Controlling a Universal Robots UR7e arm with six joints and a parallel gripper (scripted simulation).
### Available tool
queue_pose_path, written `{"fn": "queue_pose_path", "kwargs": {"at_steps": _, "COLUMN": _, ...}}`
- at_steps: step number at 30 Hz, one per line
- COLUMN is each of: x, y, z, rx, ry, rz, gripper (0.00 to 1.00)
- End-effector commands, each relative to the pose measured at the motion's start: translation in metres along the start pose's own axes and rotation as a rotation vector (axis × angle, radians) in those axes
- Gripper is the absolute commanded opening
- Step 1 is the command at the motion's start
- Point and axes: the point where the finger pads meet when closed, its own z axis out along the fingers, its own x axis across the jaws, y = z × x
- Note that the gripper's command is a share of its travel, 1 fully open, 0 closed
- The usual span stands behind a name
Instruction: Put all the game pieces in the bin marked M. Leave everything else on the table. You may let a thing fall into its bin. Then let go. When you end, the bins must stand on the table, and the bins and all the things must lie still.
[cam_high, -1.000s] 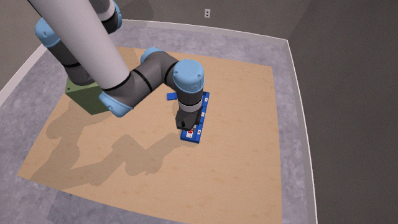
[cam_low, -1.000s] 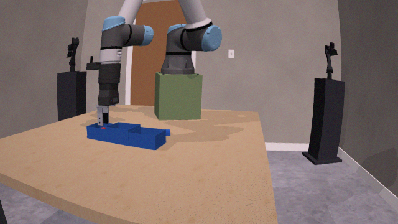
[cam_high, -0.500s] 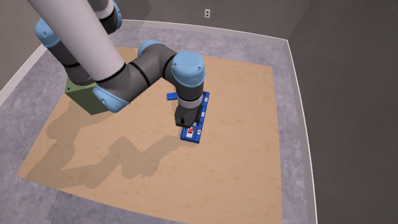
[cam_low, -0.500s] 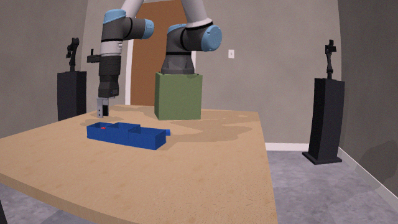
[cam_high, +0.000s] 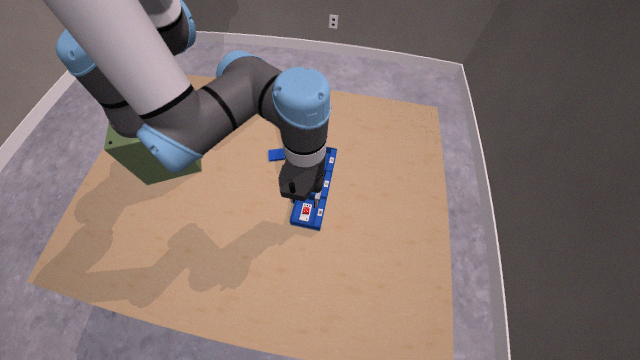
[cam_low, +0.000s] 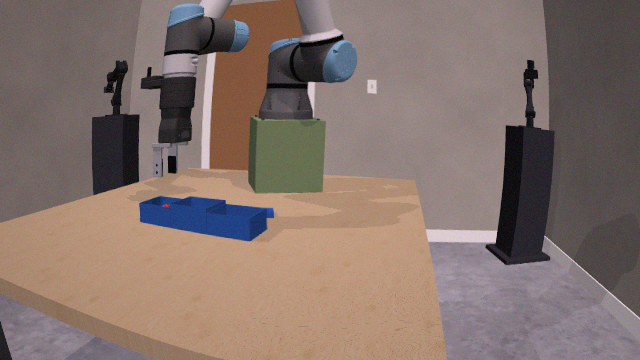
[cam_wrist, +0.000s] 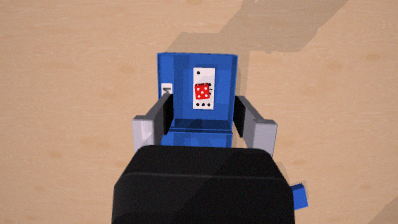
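Observation:
A row of blue bins (cam_high: 327, 172) (cam_low: 200, 221) stands on the wooden table (cam_high: 380, 260) (cam_low: 310, 290). Its end compartment (cam_wrist: 175, 70) carries a white label, partly hidden by a finger. In that compartment a red die (cam_high: 304, 212) (cam_low: 165, 205) (cam_wrist: 202, 91) rests on a white domino-like tile (cam_wrist: 204, 75). My gripper (cam_high: 314, 200) (cam_low: 164, 165) (cam_wrist: 203, 107) hangs straight above this compartment, clear of the bin. Its fingers are wide open and hold nothing.
A small flat blue piece (cam_high: 276, 154) (cam_low: 270, 212) (cam_wrist: 299, 196) lies on the table beside the far end of the bin row. The arm's green pedestal (cam_high: 135, 160) (cam_low: 286, 155) stands at the back of the table.

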Motion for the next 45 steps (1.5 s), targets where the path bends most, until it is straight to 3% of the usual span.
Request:
{"fn": "queue_pose_path", "kwargs": {"at_steps": 1, "x": 0.000, "y": 0.000, "z": -0.018, "rx": 0.000, "ry": -0.001, "rz": 0.000, "gripper": 1.00}}
{"fn": "queue_pose_path", "kwargs": {"at_steps": 26, "x": 0.000, "y": 0.000, "z": -0.110, "rx": 0.000, "ry": -0.001, "rz": 0.000, "gripper": 1.00}}
{"fn": "queue_pose_path", "kwargs": {"at_steps": 45, "x": 0.000, "y": 0.000, "z": -0.112, "rx": 0.000, "ry": -0.001, "rz": 0.000, "gripper": 1.00}}
